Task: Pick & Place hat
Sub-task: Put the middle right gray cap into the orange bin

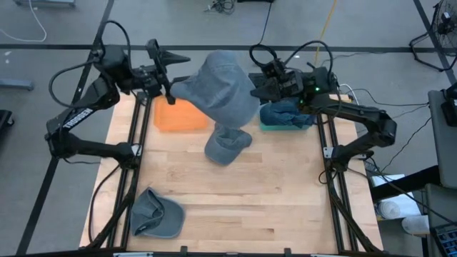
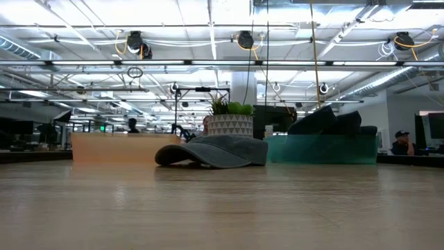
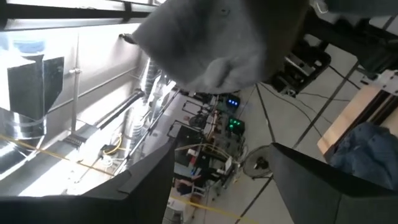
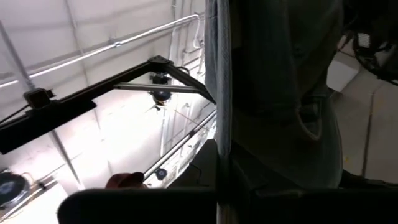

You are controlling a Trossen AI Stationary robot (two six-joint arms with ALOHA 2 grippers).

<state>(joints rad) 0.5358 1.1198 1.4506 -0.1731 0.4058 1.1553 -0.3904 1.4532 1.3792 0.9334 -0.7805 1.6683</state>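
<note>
While right gripper [image 1: 251, 87] clamps the raised grey hat [image 1: 221, 89] above the table's far middle, left gripper [image 1: 170, 71] stands parted beside it. At least four hats counted; two bins.

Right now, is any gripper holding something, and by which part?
The right gripper holds the raised grey hat by its edge. The left gripper is open beside the hat's other edge, with no clear grip.
</note>
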